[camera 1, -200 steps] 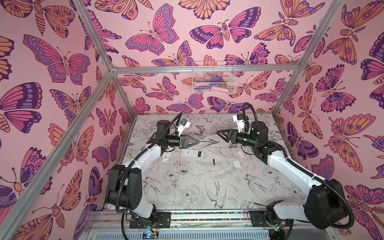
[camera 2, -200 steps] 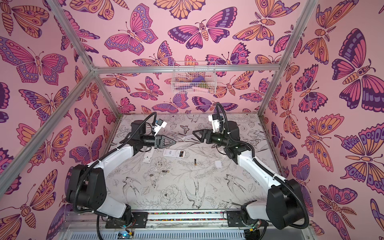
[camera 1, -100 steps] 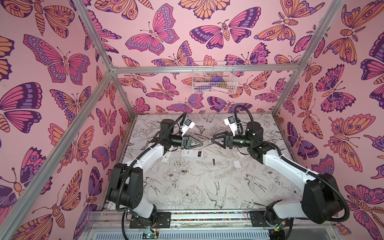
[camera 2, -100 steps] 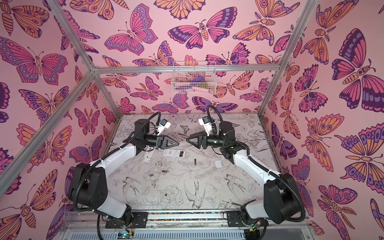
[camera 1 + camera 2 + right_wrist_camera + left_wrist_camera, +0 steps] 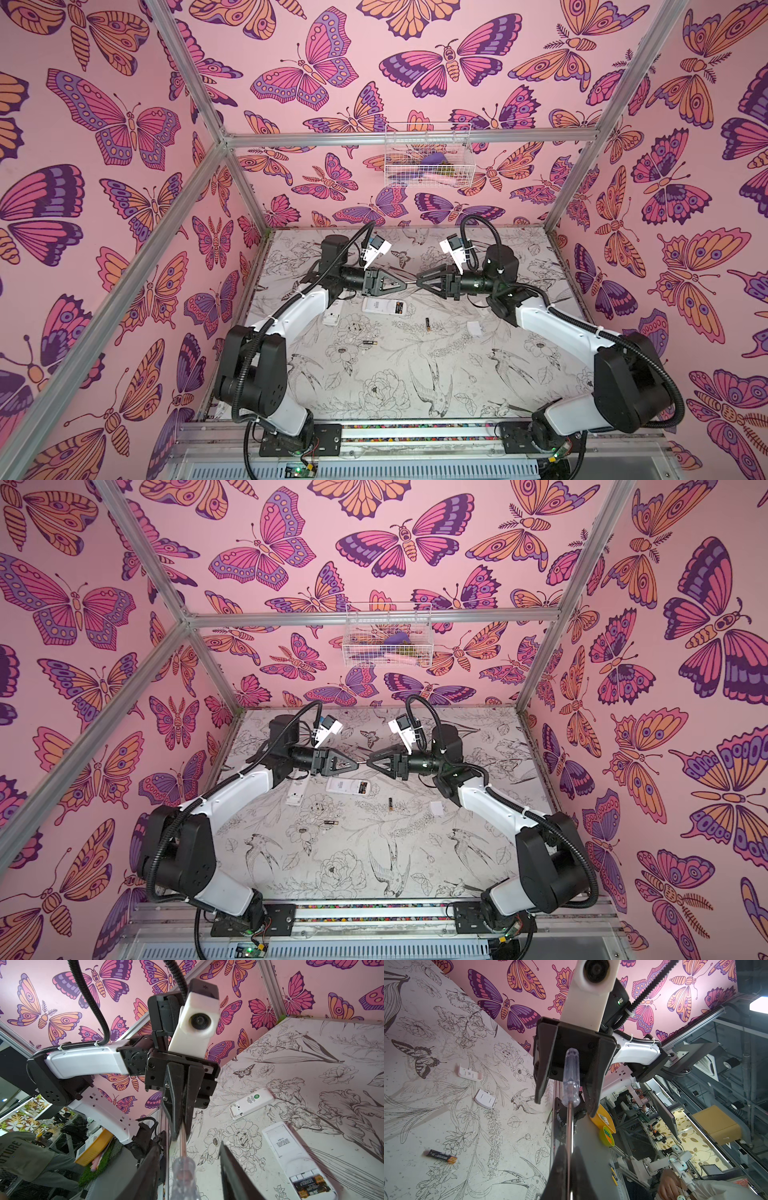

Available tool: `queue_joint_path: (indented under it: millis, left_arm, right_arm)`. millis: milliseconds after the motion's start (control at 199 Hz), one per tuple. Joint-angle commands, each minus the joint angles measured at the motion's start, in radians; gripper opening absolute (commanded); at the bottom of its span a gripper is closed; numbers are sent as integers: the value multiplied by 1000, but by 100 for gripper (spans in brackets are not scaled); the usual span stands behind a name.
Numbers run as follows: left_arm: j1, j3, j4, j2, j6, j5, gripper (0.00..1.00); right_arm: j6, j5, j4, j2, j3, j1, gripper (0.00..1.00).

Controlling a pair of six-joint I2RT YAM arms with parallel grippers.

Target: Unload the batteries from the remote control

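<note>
Floral counter (image 5: 519, 357). Left tool (image 5: 402, 284) clamps the screwdriver (image 5: 570, 1084) shaft, right tool (image 5: 421, 281) sits loose around the handle. Release early and it probably drops.

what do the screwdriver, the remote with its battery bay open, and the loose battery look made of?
Screwdriver: see-through glossy handle, likely plastic; thin shiny shaft, likely steel.
Remote: white matte shell with moulded edges, probably plastic.
Loose battery: black printed wrap with a gold-coloured end; a metal can underneath is only a guess.
</note>
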Motion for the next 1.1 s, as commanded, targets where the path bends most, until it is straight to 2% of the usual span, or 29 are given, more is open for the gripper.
queue_joint_path:
  millis: [0, 115, 160, 331, 411, 546, 602, 687, 772, 897, 988, 1093]
  left_arm:
    - [-26, 8, 46, 13, -3, 4, 0]
    - [-15, 4, 50, 10, 5, -32, 0]
    - [-7, -5, 50, 5, 23, -51, 0]
    - [81, -3, 5, -2, 59, -115, 25]
    - [122, 23, -118, -4, 188, -169, 38]
    - [151, 128, -475, 0, 475, -399, 52]
    - [151, 145, -528, 1, 581, -455, 58]
    - [149, 177, -577, 12, 638, -541, 63]
    - [149, 205, -630, 27, 720, -562, 64]
    - [144, 208, -650, 46, 899, -581, 66]
    - [136, 233, -688, 85, 1024, -607, 71]
    - [126, 258, -728, 138, 1149, -617, 75]
  right_arm:
    - [-10, -66, 9, 30, 22, 43, 15]
    - [-11, -77, 31, 12, -1, 44, 1]
    - [-27, -74, 19, 10, -8, 42, 0]
    - [-70, -39, -50, -41, -36, 22, 0]
    - [-133, -15, -154, -61, -42, 7, 0]
    - [-209, 65, -356, -88, -24, -21, 0]
    - [-245, 96, -410, -93, -26, -21, 0]
    - [-263, 130, -488, -78, -7, -26, 0]
    - [-284, 175, -588, -75, 30, -26, 0]
    - [-287, 236, -590, -75, 15, -26, 0]
    - [-315, 299, -646, -62, 39, -26, 0]
    - [-354, 345, -627, -50, 39, -25, 0]
